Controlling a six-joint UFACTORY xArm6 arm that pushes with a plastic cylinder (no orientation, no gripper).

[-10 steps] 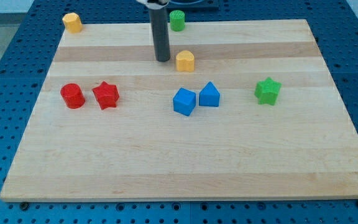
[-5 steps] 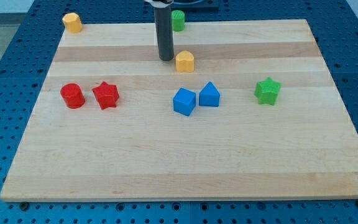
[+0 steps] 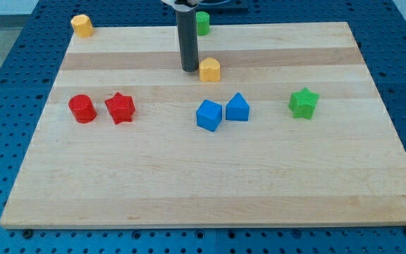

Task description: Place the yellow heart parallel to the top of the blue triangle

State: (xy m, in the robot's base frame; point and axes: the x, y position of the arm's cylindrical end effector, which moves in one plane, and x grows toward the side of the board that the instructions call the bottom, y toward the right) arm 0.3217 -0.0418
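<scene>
The yellow heart (image 3: 210,69) lies on the wooden board (image 3: 210,183) above the middle. The blue triangle (image 3: 237,107) sits below it and a little to the view's right, just short of touching the blue cube (image 3: 208,115) on its left. My tip (image 3: 189,68) stands just left of the yellow heart, very close to it or touching it; I cannot tell which. The dark rod rises from there to the view's top.
A red cylinder (image 3: 82,108) and a red star (image 3: 120,107) sit at the view's left. A green star (image 3: 303,102) is at the right. A yellow hexagonal block (image 3: 82,25) is at the top left corner and a green cylinder (image 3: 201,22) at the top edge.
My tip has moved a little to the view's right, closing on the yellow heart. The blocks have not visibly moved.
</scene>
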